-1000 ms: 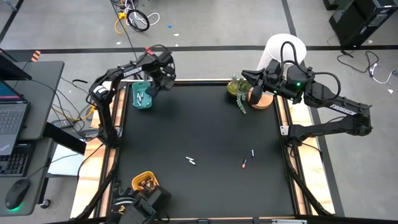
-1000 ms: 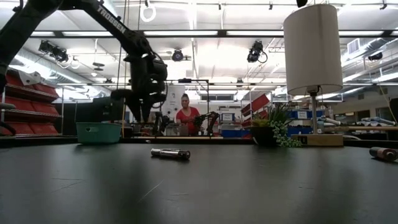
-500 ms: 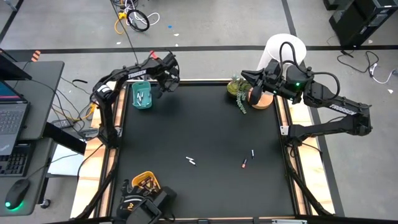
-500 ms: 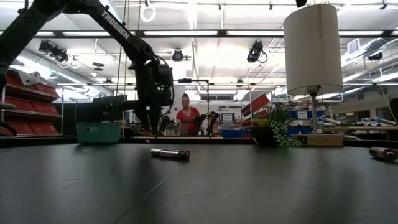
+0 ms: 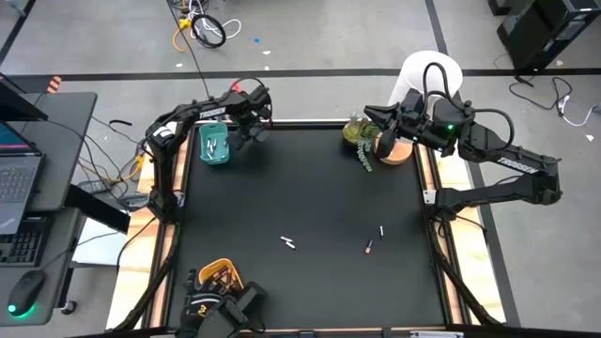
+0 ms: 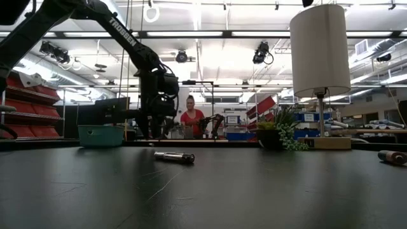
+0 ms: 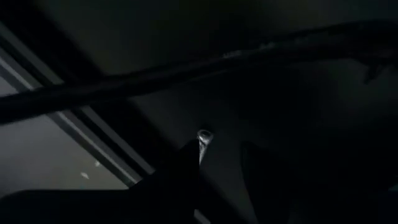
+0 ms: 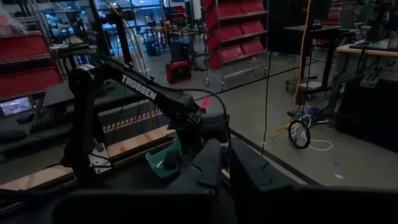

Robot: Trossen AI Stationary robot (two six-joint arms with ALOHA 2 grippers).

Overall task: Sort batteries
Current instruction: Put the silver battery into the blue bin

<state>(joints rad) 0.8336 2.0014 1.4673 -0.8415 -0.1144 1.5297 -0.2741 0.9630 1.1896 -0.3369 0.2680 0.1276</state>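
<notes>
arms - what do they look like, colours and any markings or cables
Both arms are dark, near black, with slim jointed links. The left arm and right arm each carry white TROSSEN lettering. A small green light glows on the right wrist, with black cable loops beside it.

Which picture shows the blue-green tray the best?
The high view is best: it looks straight down into the teal tray, so you see pale batteries inside, beside the left gripper. The low view shows only its side wall. The right wrist view shows it far off. The left wrist view misses it.
</notes>
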